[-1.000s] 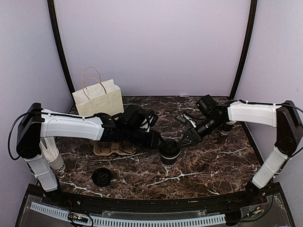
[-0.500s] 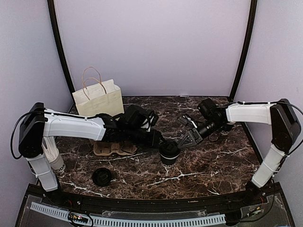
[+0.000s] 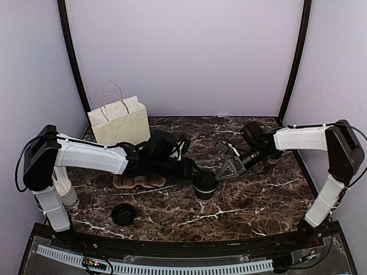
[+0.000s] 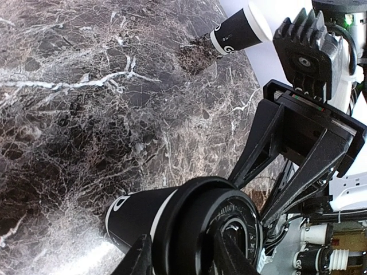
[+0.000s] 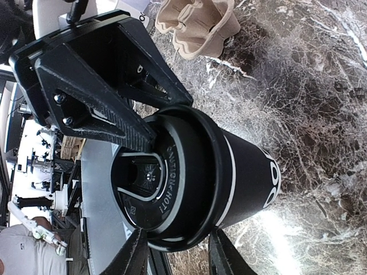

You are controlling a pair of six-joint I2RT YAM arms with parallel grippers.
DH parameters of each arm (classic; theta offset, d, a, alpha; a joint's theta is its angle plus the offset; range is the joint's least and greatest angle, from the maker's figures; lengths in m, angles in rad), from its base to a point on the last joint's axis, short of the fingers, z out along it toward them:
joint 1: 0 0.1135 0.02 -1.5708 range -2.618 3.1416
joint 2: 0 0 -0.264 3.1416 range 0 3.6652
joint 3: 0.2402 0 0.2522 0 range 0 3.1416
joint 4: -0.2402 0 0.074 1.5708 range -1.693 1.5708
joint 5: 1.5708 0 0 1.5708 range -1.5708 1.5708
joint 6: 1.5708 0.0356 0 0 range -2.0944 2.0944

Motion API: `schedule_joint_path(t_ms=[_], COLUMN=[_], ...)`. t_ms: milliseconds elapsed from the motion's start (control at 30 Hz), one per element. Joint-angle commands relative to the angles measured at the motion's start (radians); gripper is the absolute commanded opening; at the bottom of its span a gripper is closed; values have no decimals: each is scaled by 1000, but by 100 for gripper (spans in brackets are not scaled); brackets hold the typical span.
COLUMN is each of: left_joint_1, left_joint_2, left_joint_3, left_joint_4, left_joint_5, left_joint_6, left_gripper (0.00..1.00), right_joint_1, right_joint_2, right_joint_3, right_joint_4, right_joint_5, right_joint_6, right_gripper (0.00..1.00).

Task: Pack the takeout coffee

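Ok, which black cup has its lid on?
The takeout coffee in the middle, capped in black; the other cup shows a bare white rim.

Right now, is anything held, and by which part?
That's unclear: left gripper and right gripper are both at the takeout coffee's lidded top from opposite sides, but whether either one grips it can't be told.

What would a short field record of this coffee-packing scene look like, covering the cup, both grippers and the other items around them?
takeout coffee: upright, lidded, centre of the scene
left gripper: fingers at the left edge of the coffee's top; grip unclear
right gripper: fingers at the right edge of the coffee's top; grip unclear
paper bag: upright, back left
cup carrier: left of the coffee
loose lid: flat, near left
unlidded cup: standing apart from the coffee
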Motion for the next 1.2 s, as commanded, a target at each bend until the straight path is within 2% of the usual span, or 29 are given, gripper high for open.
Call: schedule_joint_path(t_ms=[0,267,367,467,533,667,867,1167], left_joint_1=[-15,-28,-33,-38,-39,-43,-53,-68], left_joint_2=[71,69,74,64,57,50,54,56], left_joint_3=[-134,-203,-199,-176,-163,-142,-118,-113], left_joint_4=[-172,-149,-136,-149,-157,-167,-183,-186], left_joint_5=[-5,-50,-41,-53,-65,-72,-79,-92], left_joint_6=[-41,-64,-61,-47,-41,-42,-41,-57], left_gripper=[38,36,36,36,36,36,36,36], right_joint_1=[21,69,93,92,87,84,85,89], right_joint_2=[91,93,71,9,-40,-130,-132,-67], right_joint_3=[-64,-60,-33,31,64,49,-25,14], right_joint_4=[-78,-63,-78,-134,-158,-157,-142,-163], right_joint_5=[326,442,425,363,348,306,260,157], right_joint_6=[-5,35,-4,-60,-81,-72,-53,-58], right_gripper=[36,37,36,43,51,65,68,72])
